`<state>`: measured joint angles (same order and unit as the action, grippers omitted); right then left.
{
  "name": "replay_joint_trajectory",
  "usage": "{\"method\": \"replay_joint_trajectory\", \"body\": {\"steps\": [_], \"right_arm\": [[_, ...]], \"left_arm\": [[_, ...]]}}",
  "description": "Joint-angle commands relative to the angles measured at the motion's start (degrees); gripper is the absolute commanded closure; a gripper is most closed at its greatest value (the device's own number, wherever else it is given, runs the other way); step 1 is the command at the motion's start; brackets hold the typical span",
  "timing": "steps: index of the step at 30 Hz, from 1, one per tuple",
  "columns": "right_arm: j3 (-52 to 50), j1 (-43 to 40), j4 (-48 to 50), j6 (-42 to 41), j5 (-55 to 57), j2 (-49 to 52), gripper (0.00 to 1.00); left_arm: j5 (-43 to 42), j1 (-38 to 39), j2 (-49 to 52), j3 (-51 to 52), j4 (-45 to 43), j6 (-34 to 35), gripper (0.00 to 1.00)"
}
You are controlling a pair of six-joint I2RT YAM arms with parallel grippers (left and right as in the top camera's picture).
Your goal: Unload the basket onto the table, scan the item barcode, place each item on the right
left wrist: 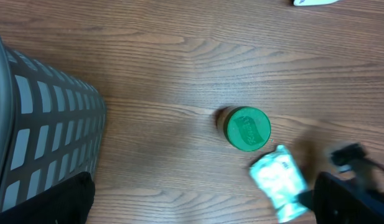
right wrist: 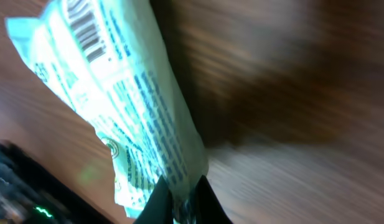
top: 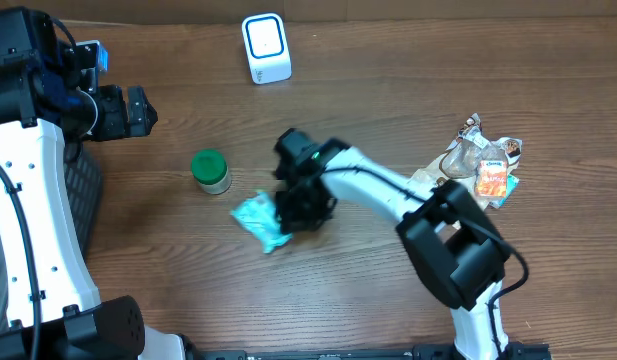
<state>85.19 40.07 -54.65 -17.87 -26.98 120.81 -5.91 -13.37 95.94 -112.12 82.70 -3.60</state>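
Currently the right gripper [right wrist: 182,200] is clamped on one end of the pale green packet [right wrist: 117,93], pinching only its thin crimped edge between the two fingertips. In the right wrist view the rest of the packet stretches away from the jaws, and its printed face, with a barcode [right wrist: 86,28] near the far end, is turned towards that camera. From overhead, the packet [top: 256,218] sits near the middle of the table [top: 388,80], just right of and below the green-lidded jar [top: 210,170] and apart from it. I cannot tell whether it is lifted or resting on the wood.

The packet looks like light, soft film with loose contents, so I expect it to sag, twist and crinkle. An edge pinch should carry it, but glossy film may slip, and the free end could swing and tilt the barcode. A hold on the seam keeps the fingers off the code, which suits scanning.

Further out, the white scanner [top: 265,47] stands at the far edge, well apart from the packet. More snack packets [top: 483,165] lie at the right. The left gripper [top: 138,110] hangs open and empty at the left, near a mesh basket [left wrist: 42,118].
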Motion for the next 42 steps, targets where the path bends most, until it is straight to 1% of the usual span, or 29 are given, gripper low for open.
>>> {"method": "replay_joint_trajectory", "body": {"steps": [1,2,4,5,6,7,8,11,13,16,18,21,24,27,29,31,33,36,39,42], "right_arm": [[3.52,-3.61,-6.23,22.45,8.20,-0.48,0.96],[3.80,-4.81,-8.66,26.34,11.02,-0.48,0.96],[3.82,-7.02,-11.58,30.69,15.02,-0.48,0.96],[3.82,-8.33,-12.68,31.80,17.16,-0.48,0.91],[3.82,-9.44,-13.14,31.67,18.84,-0.48,0.76],[3.82,-10.56,-13.38,31.36,19.85,-0.48,0.68],[3.82,-11.87,-13.57,31.21,19.85,-0.50,0.66],[4.50,-15.34,-13.92,28.35,18.69,-0.50,0.64],[6.10,-17.35,-15.26,28.15,16.13,-0.50,0.63],[9.99,-19.69,-17.84,27.85,12.35,-0.57,0.62],[13.07,-20.74,-19.08,24.85,11.72,-0.59,0.60],[16.94,-21.46,-19.87,20.41,11.69,-0.59,0.60],[17.99,-21.51,-17.75,14.56,11.78,-0.59,0.61],[16.87,-21.03,-12.83,3.91,11.89,-0.52,0.77],[14.82,-20.00,-8.83,-2.45,11.89,-0.52,0.85],[12.61,-18.99,-5.70,-5.77,11.91,-0.52,0.87],[9.88,-17.64,-2.01,-7.74,11.89,-0.46,0.88],[6.75,-15.96,1.51,-7.63,11.89,-0.44,0.87],[4.92,-14.62,2.56,-6.27,11.89,-0.44,0.86],[4.81,-13.84,1.62,-4.24,11.89,-0.44,0.85]], "left_arm": [[0.11,0.26,0.28,-0.02,-0.24,-1.14,0.01],[0.11,0.26,0.28,-0.02,-0.24,-1.14,0.01],[0.11,0.26,0.28,-0.02,-0.24,-1.14,0.01],[0.11,0.26,0.28,-0.02,-0.24,-1.14,0.00],[0.11,0.26,0.28,-0.02,-0.22,-1.14,0.01],[0.11,0.26,0.28,-0.02,-0.24,-1.16,0.01],[0.11,0.26,0.28,0.00,-0.24,-1.14,0.01],[0.11,0.26,0.28,-0.02,-0.24,-1.14,0.00],[0.11,0.26,0.28,-0.02,-0.24,-1.14,0.01],[0.11,0.26,0.28,-0.02,-0.24,-1.14,0.00],[0.11,0.26,0.28,-0.02,-0.24,-1.14,0.00],[0.11,0.26,0.28,-0.02,-0.22,-1.14,0.01],[0.13,0.26,0.28,-0.02,-0.24,-1.14,0.00],[0.13,0.26,0.28,0.00,-0.22,-1.14,0.00],[0.13,0.26,0.28,-0.02,-0.24,-1.14,0.01],[0.13,0.26,0.28,-0.02,-0.24,-1.14,0.00],[0.13,0.26,0.28,-0.02,-0.22,-1.14,0.00],[0.13,0.26,0.28,-0.02,-0.24,-1.14,0.00],[0.13,0.26,0.28,0.00,-0.24,-1.16,0.00],[0.13,0.26,0.28,0.00,-0.24,-1.14,0.00]]}}
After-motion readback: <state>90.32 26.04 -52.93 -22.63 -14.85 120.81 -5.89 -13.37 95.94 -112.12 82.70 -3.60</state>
